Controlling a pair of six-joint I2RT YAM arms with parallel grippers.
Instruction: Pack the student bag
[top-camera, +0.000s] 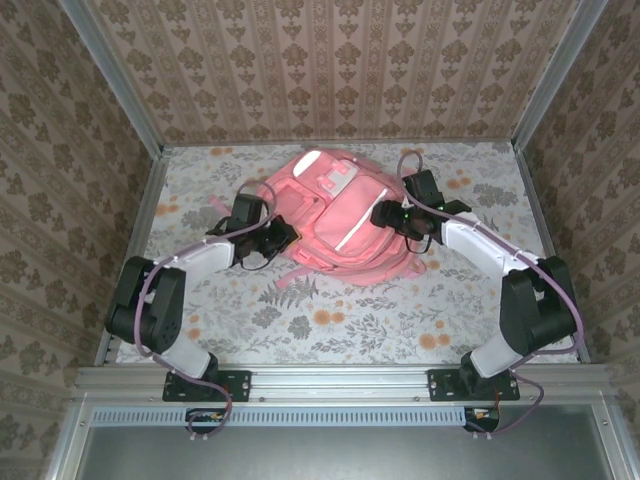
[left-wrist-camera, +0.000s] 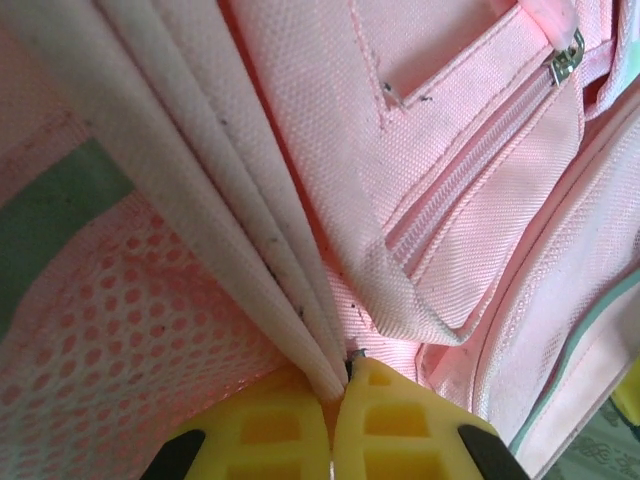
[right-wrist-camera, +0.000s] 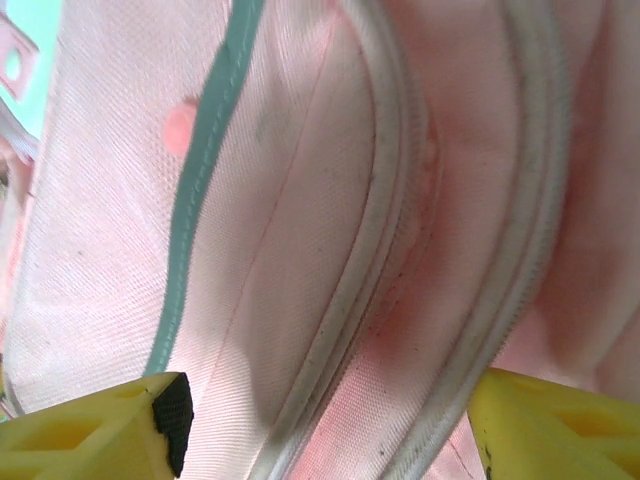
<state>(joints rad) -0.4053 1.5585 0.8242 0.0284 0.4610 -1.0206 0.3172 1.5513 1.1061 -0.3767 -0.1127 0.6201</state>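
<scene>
Bag (top-camera: 330, 215), pink and soft, lies front up between two robot arms. The flowered table (top-camera: 330, 320) beneath it shows more bare top on the bag's near side than on its far side. The left claw (top-camera: 283, 232) meets the bag's left edge. Its wrist camera shows the yellow pads (left-wrist-camera: 400, 430) of the left claw (left-wrist-camera: 335, 395) pressed together on a pale fold of the bag (left-wrist-camera: 300, 120), just beside a pink mesh panel (left-wrist-camera: 110, 330) and below a zip pocket (left-wrist-camera: 470, 190). The right claw (top-camera: 385, 213) reaches the bag's right side, level with its upper front. Seen from that wrist, the right claw (right-wrist-camera: 330, 420) has its jaws wide apart. One pad stands to either side of the bag's cloth (right-wrist-camera: 300, 200), where two pale piped seams (right-wrist-camera: 375, 240) and a teal stripe (right-wrist-camera: 205, 170) run.
</scene>
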